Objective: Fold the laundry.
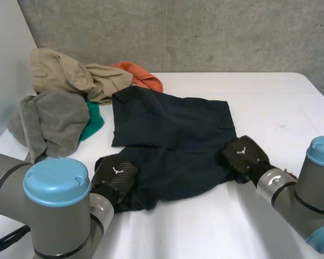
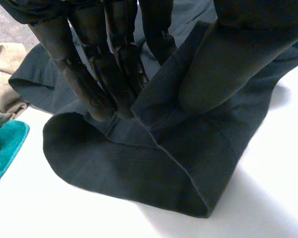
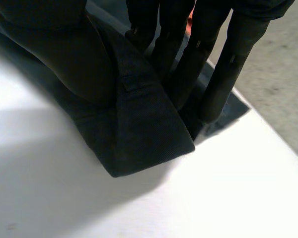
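A dark navy garment (image 1: 173, 135) lies spread on the white table (image 1: 270, 102), its near edge bunched. My left hand (image 1: 117, 175) is at the near left corner. In the left wrist view its fingers (image 2: 97, 74) and thumb (image 2: 228, 64) pinch a raised fold of the navy cloth (image 2: 154, 163). My right hand (image 1: 244, 154) is at the near right corner. In the right wrist view its fingers (image 3: 203, 59) and thumb (image 3: 64, 54) pinch the cloth's folded edge (image 3: 139, 134) just above the table.
A laundry pile sits at the back left: a beige garment (image 1: 70, 73), a grey one (image 1: 51, 121), a teal piece (image 1: 94, 121) and an orange piece (image 1: 143, 75). A concrete wall (image 1: 205, 32) runs behind the table.
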`<action>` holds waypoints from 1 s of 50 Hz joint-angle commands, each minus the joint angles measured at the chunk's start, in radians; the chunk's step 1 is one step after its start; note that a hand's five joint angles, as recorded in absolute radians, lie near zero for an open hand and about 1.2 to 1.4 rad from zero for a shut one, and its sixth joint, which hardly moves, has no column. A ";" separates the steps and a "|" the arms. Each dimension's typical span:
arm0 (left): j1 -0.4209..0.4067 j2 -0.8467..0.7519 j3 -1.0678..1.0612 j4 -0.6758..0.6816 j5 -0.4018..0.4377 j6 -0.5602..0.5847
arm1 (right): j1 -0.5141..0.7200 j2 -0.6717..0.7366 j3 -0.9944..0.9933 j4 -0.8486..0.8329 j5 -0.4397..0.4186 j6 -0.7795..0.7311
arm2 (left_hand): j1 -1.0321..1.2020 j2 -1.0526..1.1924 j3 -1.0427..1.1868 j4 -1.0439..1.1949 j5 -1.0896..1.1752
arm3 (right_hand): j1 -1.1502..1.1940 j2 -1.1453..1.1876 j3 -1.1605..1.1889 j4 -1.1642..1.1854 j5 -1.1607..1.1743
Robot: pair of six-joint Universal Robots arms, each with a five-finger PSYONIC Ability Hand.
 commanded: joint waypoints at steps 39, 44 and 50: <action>0.034 -0.107 0.505 -0.142 0.006 0.171 | -0.104 -0.061 -0.473 0.677 0.159 -0.103 | 0.273 0.207 0.215 0.207 0.221 | 0.292 0.220 0.219 0.213 0.250; 0.056 -0.323 0.782 -0.097 -0.004 0.234 | -0.089 0.050 -0.530 0.435 0.180 -0.086 | 0.273 0.207 0.215 0.207 0.221 | 0.292 0.220 0.219 0.213 0.250; 0.060 -0.570 1.048 -0.091 -0.011 0.262 | -0.065 0.186 -0.583 0.216 0.186 -0.087 | 0.273 0.207 0.215 0.207 0.221 | 0.292 0.220 0.219 0.213 0.250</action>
